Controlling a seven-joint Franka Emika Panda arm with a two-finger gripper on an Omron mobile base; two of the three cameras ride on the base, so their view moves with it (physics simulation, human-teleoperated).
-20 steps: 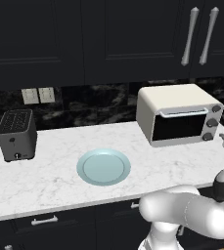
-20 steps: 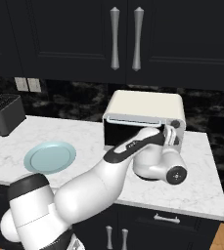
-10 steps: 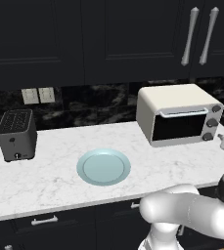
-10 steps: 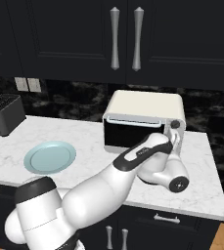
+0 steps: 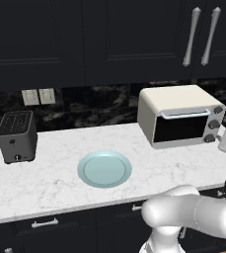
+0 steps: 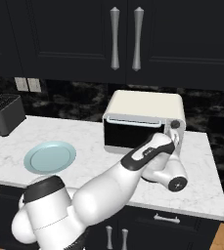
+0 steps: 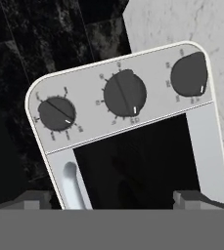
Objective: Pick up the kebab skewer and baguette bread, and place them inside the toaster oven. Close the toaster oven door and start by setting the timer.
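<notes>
The toaster oven (image 6: 144, 122) stands on the tabletop (image 5: 50, 180), door (image 5: 181, 127) shut. Jaws are held wide before three knobs (image 7: 124, 93); the wrong knob may be turned through misalignment.

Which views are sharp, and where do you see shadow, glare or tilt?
Left base view: sharp, evenly lit, no visible shadow beside the slot toaster; no glare on the toaster oven door.
Right base view: equally crisp; the arm casts no visible shadow on the counter beneath it.
Hand view: rolled sideways, so the knob panel slants; knobs sharp, door glass nearly black.
</notes>
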